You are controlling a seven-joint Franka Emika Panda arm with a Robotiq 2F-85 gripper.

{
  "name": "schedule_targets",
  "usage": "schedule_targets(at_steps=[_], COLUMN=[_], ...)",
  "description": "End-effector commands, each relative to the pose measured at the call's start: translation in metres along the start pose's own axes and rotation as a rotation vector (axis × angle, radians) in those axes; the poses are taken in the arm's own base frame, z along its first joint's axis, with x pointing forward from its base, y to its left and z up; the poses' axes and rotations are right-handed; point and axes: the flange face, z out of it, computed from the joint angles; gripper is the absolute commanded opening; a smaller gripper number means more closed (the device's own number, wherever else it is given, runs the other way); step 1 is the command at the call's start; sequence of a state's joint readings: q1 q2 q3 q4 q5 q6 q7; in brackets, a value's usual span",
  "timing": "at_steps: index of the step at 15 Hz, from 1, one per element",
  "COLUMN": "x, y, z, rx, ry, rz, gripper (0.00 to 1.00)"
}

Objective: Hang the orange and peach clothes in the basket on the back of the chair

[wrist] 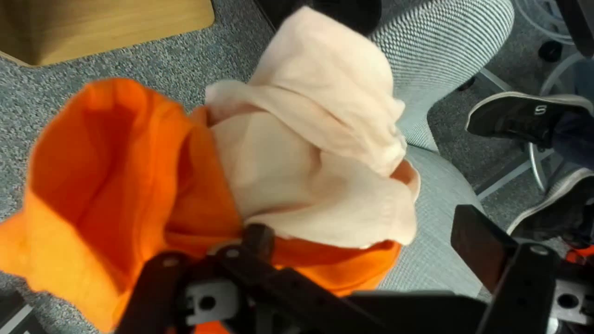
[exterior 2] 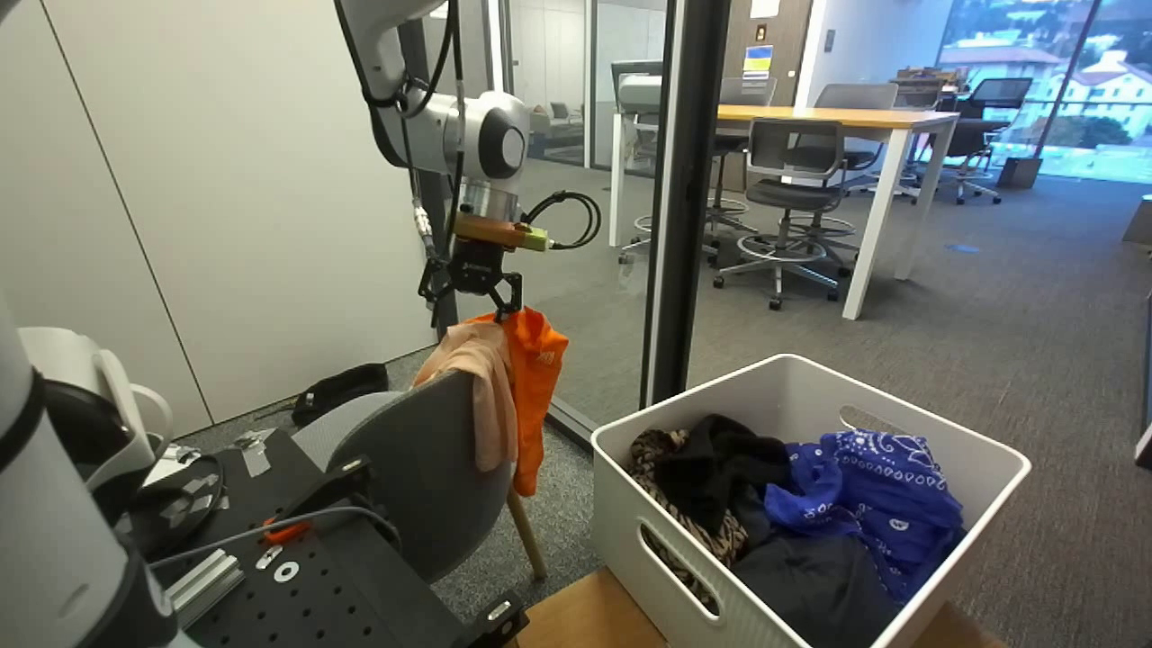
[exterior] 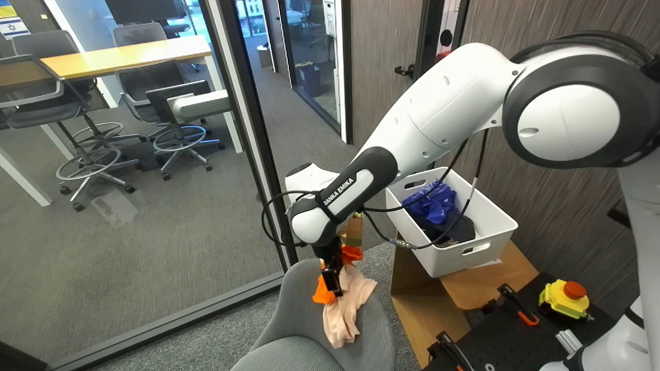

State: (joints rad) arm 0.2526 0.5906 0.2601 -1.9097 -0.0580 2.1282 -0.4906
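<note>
An orange cloth and a peach cloth hang side by side over the back of the grey chair. Both show in an exterior view as the orange cloth and the peach cloth. My gripper is just above the top of the chair back. In the wrist view the gripper has its fingers wide apart. One finger is at the orange cloth, close to the edge of the peach cloth. The opposite finger is apart from both. I cannot tell whether the near finger touches fabric.
A white basket on a wooden stand holds blue, black and patterned cloths. A black perforated board with tools is beside the chair. A glass wall with a dark post stands behind it. A person's shoes show in the wrist view.
</note>
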Motion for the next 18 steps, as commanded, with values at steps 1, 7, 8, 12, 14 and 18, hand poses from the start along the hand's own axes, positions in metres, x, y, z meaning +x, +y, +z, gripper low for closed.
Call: schedule_targets(at_steps=[1, 7, 8, 12, 14, 18], x=[-0.031, -0.123, -0.139, -0.212, -0.249, -0.315], y=[0.027, 0.094, 0.105, 0.122, 0.115, 0.091], z=[-0.016, -0.054, -0.060, -0.102, -0.130, -0.183], rx=[-0.068, -0.206, -0.227, -0.259, -0.199, -0.084], ry=[-0.084, -0.218, -0.237, -0.237, -0.197, -0.051], rz=[0.048, 0.262, 0.313, 0.540, 0.629, 0.776], gripper=[1.00, 1.00, 1.00, 1.00, 1.00, 1.00])
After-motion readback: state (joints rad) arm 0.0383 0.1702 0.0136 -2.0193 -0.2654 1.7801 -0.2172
